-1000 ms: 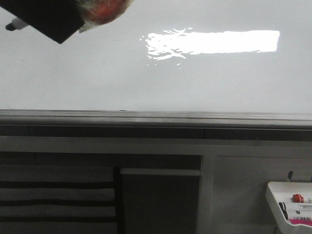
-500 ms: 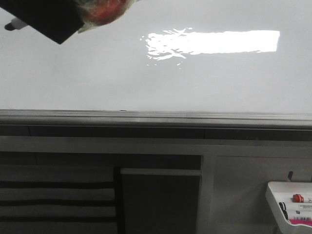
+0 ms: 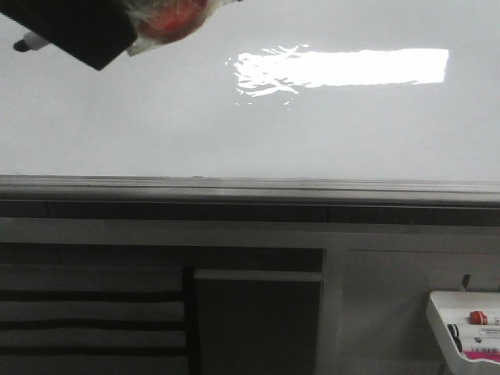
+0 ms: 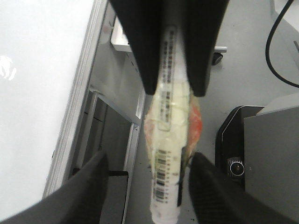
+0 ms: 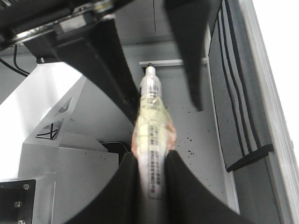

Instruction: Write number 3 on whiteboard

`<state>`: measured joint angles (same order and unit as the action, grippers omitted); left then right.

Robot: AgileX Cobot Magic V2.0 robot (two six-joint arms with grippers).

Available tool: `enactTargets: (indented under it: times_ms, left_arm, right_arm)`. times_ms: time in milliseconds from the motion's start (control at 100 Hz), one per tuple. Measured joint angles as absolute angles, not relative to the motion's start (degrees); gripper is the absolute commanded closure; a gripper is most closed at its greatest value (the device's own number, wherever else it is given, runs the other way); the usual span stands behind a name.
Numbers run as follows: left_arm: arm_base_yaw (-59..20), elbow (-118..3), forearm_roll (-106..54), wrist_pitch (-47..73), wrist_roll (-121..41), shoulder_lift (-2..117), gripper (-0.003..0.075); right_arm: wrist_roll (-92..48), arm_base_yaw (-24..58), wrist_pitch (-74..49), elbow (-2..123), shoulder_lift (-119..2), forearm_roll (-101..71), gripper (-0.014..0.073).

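Glossy whiteboard [image 3: 312, 133] bare under bright glare, no number 3 visible anywhere yet. Right gripper [image 5: 150, 163] clamped on taped marker [image 5: 152, 140]; left gripper [image 4: 148, 161] spread wide around the same marker, not touching. Marker tip nudged slightly rightward near the board's top left corner within the last second: writing judged not begun. Grey rail [image 3: 234, 187] below, tray [image 3: 437, 312] of spare markers lower right.

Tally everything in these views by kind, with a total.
Markers: 4 (taped marker in the right tool; red-capped marker, black-capped marker and pink-labelled marker in the tray)
Tray: 1
Whiteboard: 1
Total: 6
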<state>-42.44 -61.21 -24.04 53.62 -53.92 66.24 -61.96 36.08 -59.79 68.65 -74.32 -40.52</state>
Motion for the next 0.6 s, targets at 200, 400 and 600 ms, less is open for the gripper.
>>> enactTargets:
  times_ms: [200, 400, 600]
  left_arm:
    - [-42.4, -61.2, -24.0, 53.3, -54.0, 66.2, 0.0281]
    - [-42.4, -61.2, -24.1, 52.5, -54.1, 66.2, 0.0281]
    - [-39.0, -61.1, -23.0, 49.8, -46.7, 64.1, 0.0281]
  right_arm:
    - [-58.8, 36.1, -59.6, 68.7, -72.6, -36.0, 0.0645]
    - [-44.6, 36.1, -61.1, 68.7, -65.8, -23.4, 0.0645]
    - [-25.6, 36.0, -58.3, 63.3, -56.1, -10.5, 0.0645]
